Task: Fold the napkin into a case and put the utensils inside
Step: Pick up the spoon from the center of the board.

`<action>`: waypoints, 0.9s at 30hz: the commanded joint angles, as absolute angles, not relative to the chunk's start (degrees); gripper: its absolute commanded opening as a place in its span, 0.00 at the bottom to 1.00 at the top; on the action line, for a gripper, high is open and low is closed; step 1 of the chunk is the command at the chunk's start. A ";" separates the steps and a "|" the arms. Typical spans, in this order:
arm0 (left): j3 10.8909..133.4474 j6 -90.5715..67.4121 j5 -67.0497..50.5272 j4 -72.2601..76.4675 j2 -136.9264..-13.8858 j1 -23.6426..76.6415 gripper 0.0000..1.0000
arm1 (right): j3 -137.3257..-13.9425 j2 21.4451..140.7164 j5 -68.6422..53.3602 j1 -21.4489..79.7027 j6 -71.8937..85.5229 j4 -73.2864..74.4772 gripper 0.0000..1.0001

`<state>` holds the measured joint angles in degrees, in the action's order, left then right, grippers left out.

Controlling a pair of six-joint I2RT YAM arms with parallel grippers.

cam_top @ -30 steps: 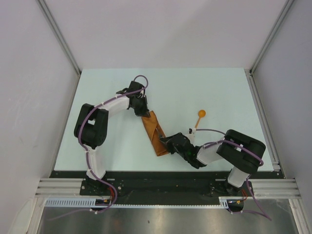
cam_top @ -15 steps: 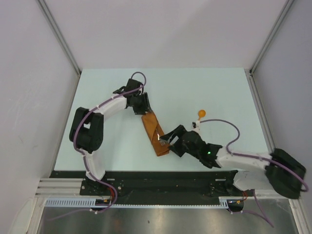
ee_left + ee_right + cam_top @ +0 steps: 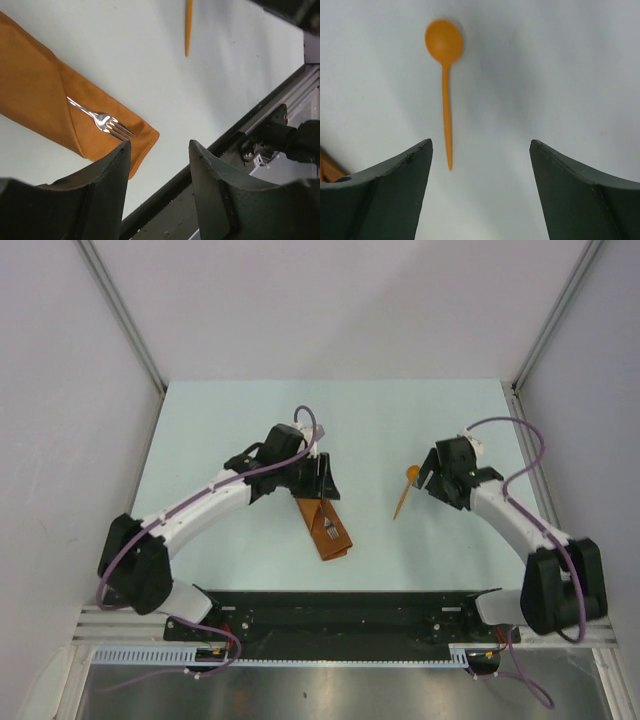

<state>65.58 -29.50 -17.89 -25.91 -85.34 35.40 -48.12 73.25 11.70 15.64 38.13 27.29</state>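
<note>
The right hand (image 3: 480,145) stands wide open and empty over the spoon (image 3: 445,75). The spoon's orange bowl points away, and its thin handle ends just inside the gap between the fingers (image 3: 395,195). It lies flat on the tabletop (image 3: 545,60) and off-centre, closer to the finger on the cloth side. If the hand comes down as it is, that finger could land on the handle or push it aside rather than pinch it. A handle this slim, lying flush, could also slip out as the fingers shut.

The left hand (image 3: 160,145) is open too and grips nothing. It hovers near the far end of the case (image 3: 40,100), which lies on the tabletop between the two arms. The fork (image 3: 100,120) is tucked under the case's diagonal flap, tines showing. With nothing pinning the cloth, sliding the spoon in could drag the case along, lift the flap or knock the fork out.

The top view alone gives the layout: the spoon is well apart from the case, to its right, and each hand is by its own thing. The left wrist view alone shows the fork's tines and the fold line clearly, plus the spoon's handle tip at the upper edge. The right wrist view alone shows how the spoon lines up with the fingers; of the case it catches only a corner.
</note>
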 commanded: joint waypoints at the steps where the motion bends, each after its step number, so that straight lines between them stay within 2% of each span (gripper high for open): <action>1: 59.16 -31.81 -19.60 -22.16 -76.83 35.86 0.55 | -58.87 84.71 12.83 16.17 29.44 28.39 0.82; 7: 55.20 -33.05 -19.07 -19.60 -73.04 37.18 0.55 | -71.97 103.52 21.33 23.10 31.28 33.66 0.80; 8: 55.37 -32.96 -19.07 -19.86 -73.04 37.18 0.55 | -73.11 106.49 22.05 23.64 31.72 34.18 0.76; 11: 55.90 -32.52 -19.07 -20.57 -72.60 37.35 0.55 | -74.36 108.89 23.12 24.87 34.45 35.25 0.64; 16: 56.86 -31.99 -18.90 -21.27 -72.42 37.44 0.55 | -73.22 111.09 22.60 25.84 35.86 34.37 0.60; 19: 57.30 -32.17 -19.59 -21.01 -72.86 37.35 0.55 | -73.12 112.84 21.27 25.05 36.12 32.87 0.41; 20: 57.65 -32.08 -19.77 -21.09 -73.30 37.35 0.55 | -73.12 113.29 21.36 24.87 36.47 32.87 0.30; 22: 58.53 -31.12 -19.86 -21.88 -73.83 37.35 0.55 | -72.52 113.38 21.62 24.87 36.74 32.52 0.19; 23: 58.80 -30.59 -20.21 -21.88 -74.09 37.35 0.56 | -72.07 112.94 21.62 24.96 36.83 31.56 0.08; 25: 59.15 -29.27 -22.92 -20.84 -74.88 37.35 0.63 | -70.06 109.02 21.18 26.18 36.13 29.80 0.00; 26: 59.15 -29.01 -24.07 -19.96 -75.40 37.44 0.76 | -69.53 107.33 21.36 26.89 35.78 28.49 0.00; 27: 59.59 -28.48 -24.78 -19.52 -76.89 37.44 0.82 | -69.09 105.23 20.49 28.11 36.38 28.13 0.00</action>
<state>56.49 -30.85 -20.01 -22.35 -74.78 36.99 -72.18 109.65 20.36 25.87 36.03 29.52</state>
